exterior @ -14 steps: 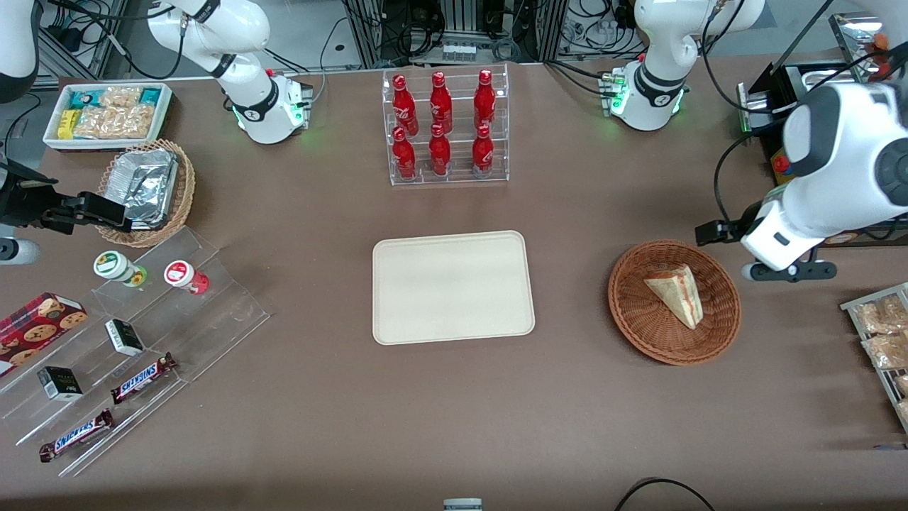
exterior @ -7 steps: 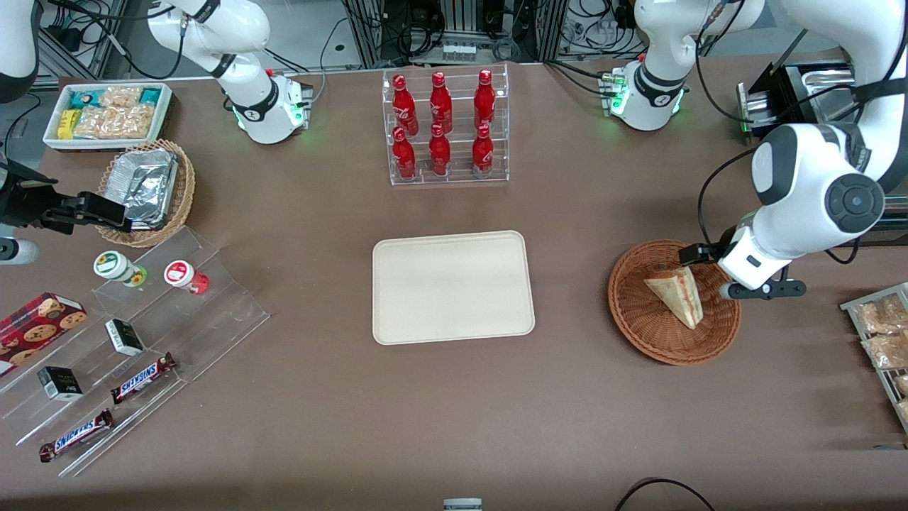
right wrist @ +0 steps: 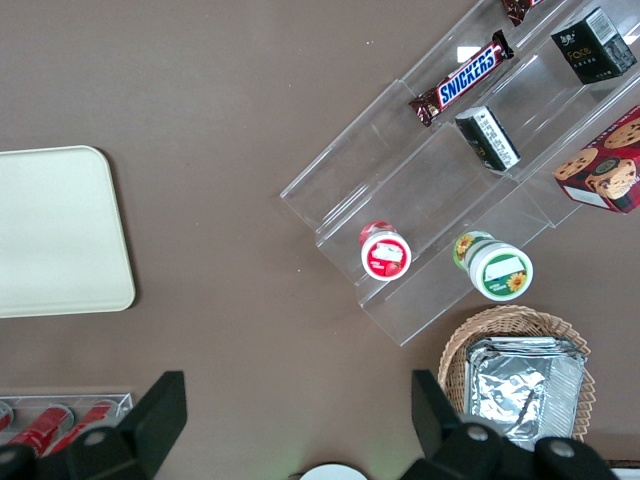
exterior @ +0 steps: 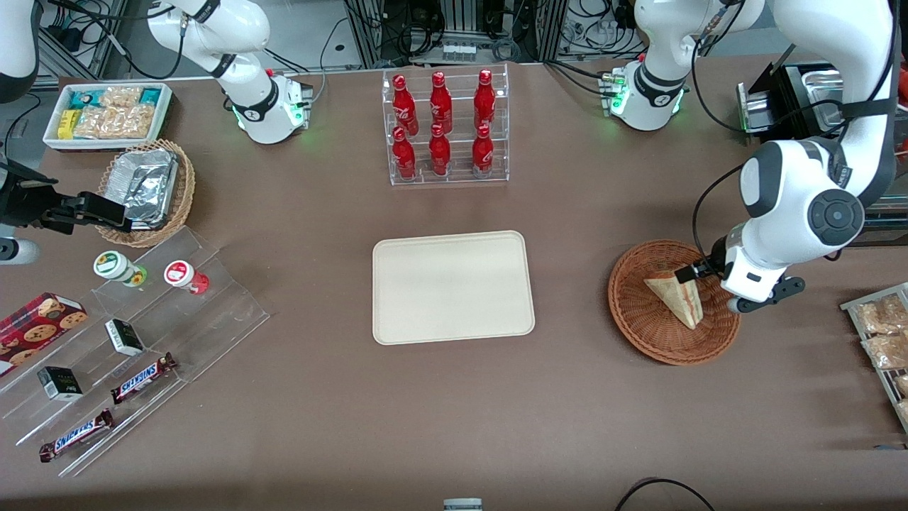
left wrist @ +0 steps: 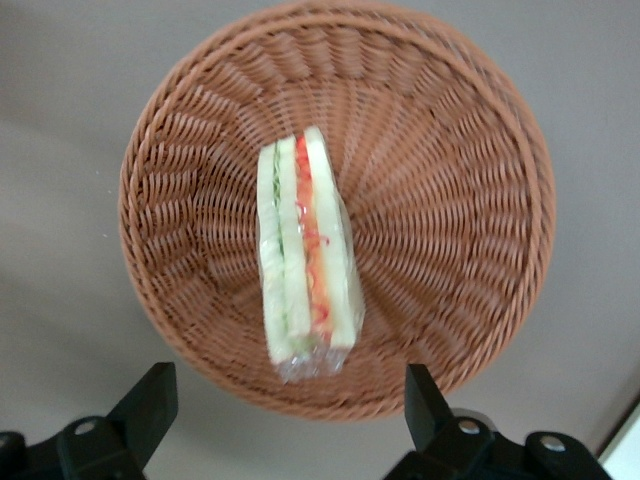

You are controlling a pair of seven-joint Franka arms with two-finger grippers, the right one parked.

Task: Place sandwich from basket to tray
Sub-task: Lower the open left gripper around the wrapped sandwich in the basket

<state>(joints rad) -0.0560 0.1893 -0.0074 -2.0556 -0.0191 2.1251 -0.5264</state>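
The sandwich (exterior: pixel 677 298), a wedge of pale bread with red, orange and green layers, lies wrapped in clear film in the round reddish-brown wicker basket (exterior: pixel 638 330). In the left wrist view the sandwich (left wrist: pixel 305 250) stands on its edge near the middle of the basket (left wrist: pixel 450 200). My gripper (exterior: pixel 731 287) hangs above the basket's rim toward the working arm's end. It (left wrist: pixel 288 395) is open wide with nothing between its fingers and is apart from the sandwich. The cream-beige tray (exterior: pixel 452 287) lies flat at the table's middle, seen also in the right wrist view (right wrist: pixel 50 230).
A clear rack of red bottles (exterior: pixel 443 128) stands farther from the camera than the tray. A wire shelf of packets (exterior: pixel 883 333) is beside the basket. Toward the parked arm's end are an acrylic stand with snacks (exterior: pixel 142 333), a tan basket with foil (exterior: pixel 145 188) and a white bin (exterior: pixel 106 113).
My arm has swung in over the basket, moving nearer the front camera and lower. The gripper now hangs at the basket's rim. The sandwich has not moved.
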